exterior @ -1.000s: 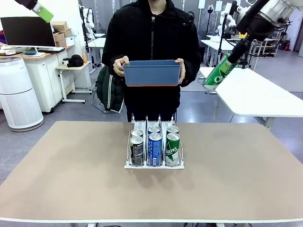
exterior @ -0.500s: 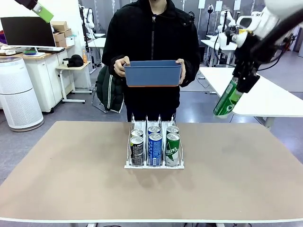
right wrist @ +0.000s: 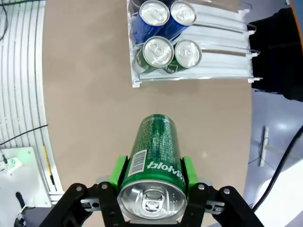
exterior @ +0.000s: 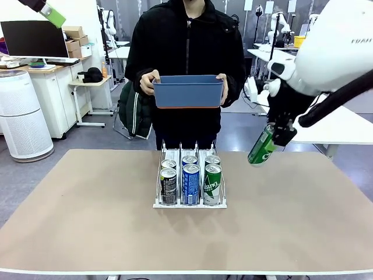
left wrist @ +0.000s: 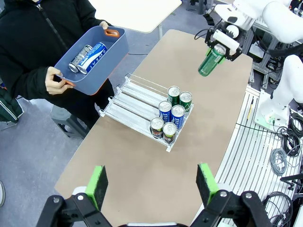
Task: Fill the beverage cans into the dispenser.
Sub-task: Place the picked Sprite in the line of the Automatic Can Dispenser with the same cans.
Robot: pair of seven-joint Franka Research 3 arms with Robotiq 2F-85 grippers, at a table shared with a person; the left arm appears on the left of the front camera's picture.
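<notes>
My right gripper (exterior: 273, 134) is shut on a green beverage can (exterior: 261, 147), tilted in the air above the table's right half, to the right of the dispenser (exterior: 175, 153). The right wrist view shows the green can (right wrist: 154, 146) between the green pads (right wrist: 118, 171), with the dispenser (right wrist: 213, 19) ahead. Several cans stand in two rows at the rack's front: dark (exterior: 168, 186), blue (exterior: 191, 185) and green (exterior: 212, 185) in front. My left gripper (left wrist: 151, 184) is open high above the table, looking down on the rack (left wrist: 135, 99) and the held can (left wrist: 210, 59).
A person at the far edge holds a blue bin (exterior: 187, 92) in both hands. Two cans (left wrist: 86, 52) lie in that bin (left wrist: 108, 62). Another white table (exterior: 317, 119) stands behind at the right. Brown tabletop (exterior: 87, 204) lies bare around the rack.
My right arm has brought the green can down and to the left, from high at the right to just above the table. The left gripper and the person's bin have stayed put.
</notes>
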